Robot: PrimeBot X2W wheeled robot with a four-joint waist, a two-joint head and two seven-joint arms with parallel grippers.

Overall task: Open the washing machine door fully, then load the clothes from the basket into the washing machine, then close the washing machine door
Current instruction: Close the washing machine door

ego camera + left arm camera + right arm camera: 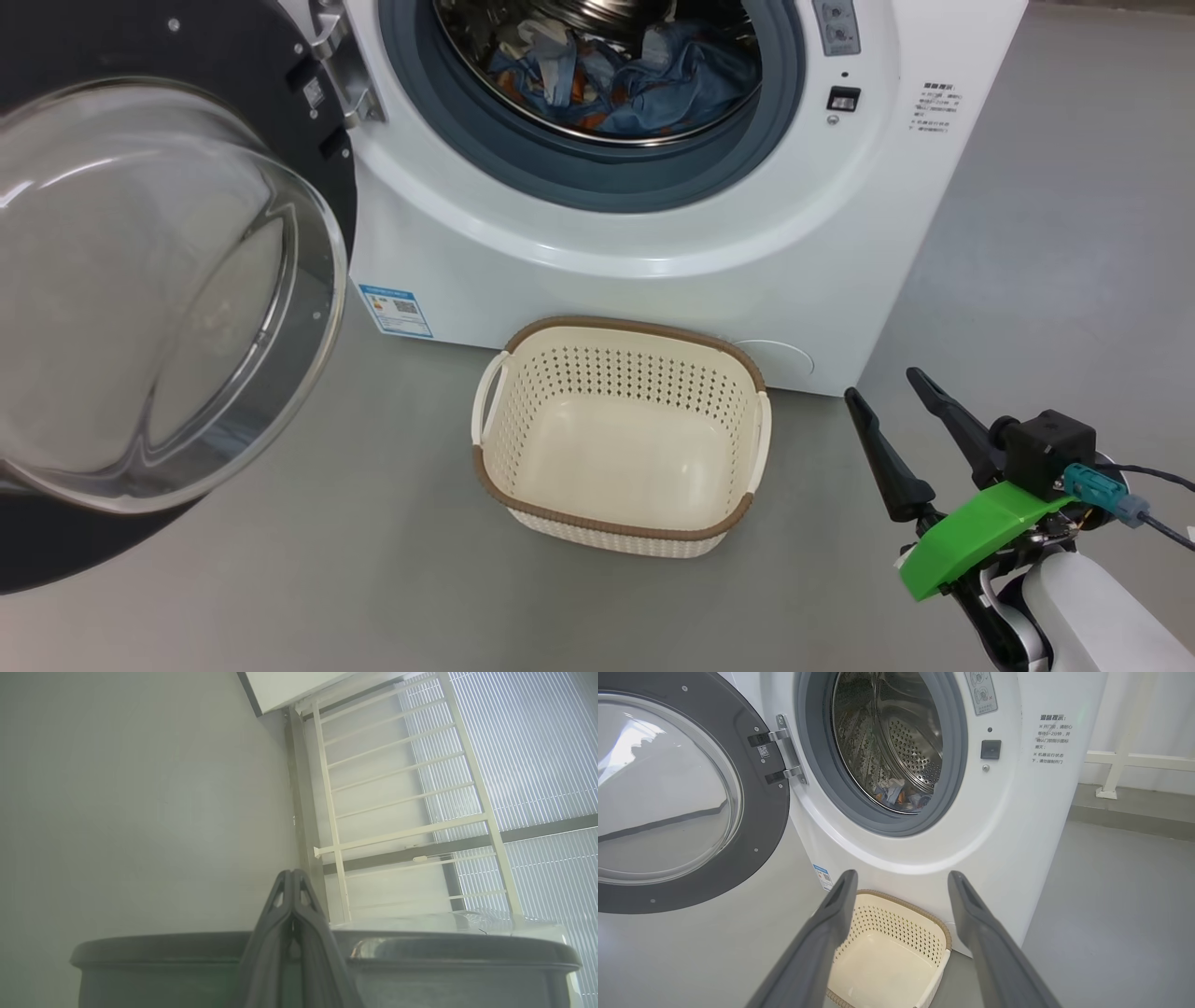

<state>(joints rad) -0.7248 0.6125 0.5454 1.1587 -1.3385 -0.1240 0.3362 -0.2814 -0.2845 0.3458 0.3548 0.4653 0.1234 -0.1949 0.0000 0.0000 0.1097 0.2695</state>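
Observation:
The washing machine door (168, 280) stands swung open at the left, its glass bowl bulging toward me. Inside the drum of the white washing machine (653, 299) lie the blue clothes (644, 75). The cream basket (635, 383) sits on the floor in front of the machine with nothing in it. At the lower right, beside the basket, my right gripper (885, 385) is open and holds nothing. The right wrist view looks past this right gripper (902, 875) to the door (691, 798), the clothes (896, 795) and the basket (887, 956). My left gripper (293, 873) is shut, its fingers lying across a dark rounded rim (163, 952).
Grey floor (1074, 233) stretches to the right of the machine and in front of the basket. A white railing (406, 835) and a ribbed window panel stand beyond the left gripper. A white rail post (1111, 784) stands right of the machine.

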